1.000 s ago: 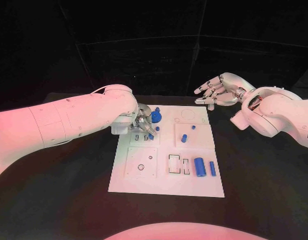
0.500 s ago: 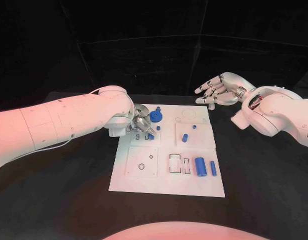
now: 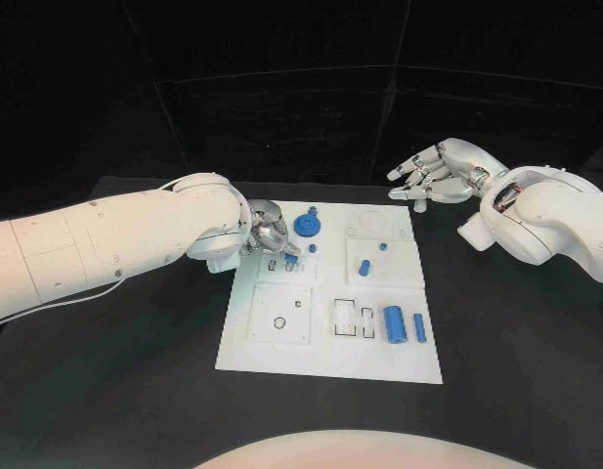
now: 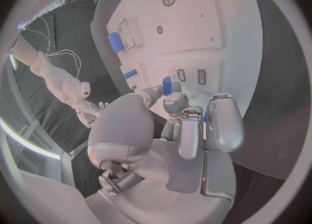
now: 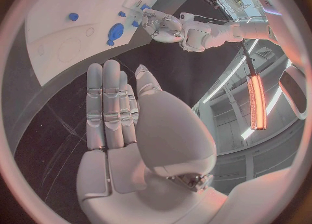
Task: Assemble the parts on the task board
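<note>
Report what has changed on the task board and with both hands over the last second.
The left hand has drawn back slightly toward the board's left edge, still working at the small blue part by its fingertips. The right hand stays raised and empty beyond the task board. The blue gear and the other parts have not moved.

The left hand (image 3: 271,237) drew back slightly toward the board's (image 3: 332,357) left edge; the right hand (image 3: 440,180) stayed off the board.

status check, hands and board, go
Left robot hand pinching small blue part over white task board. Right robot hand open, off the board. Nothing blocking.
</note>
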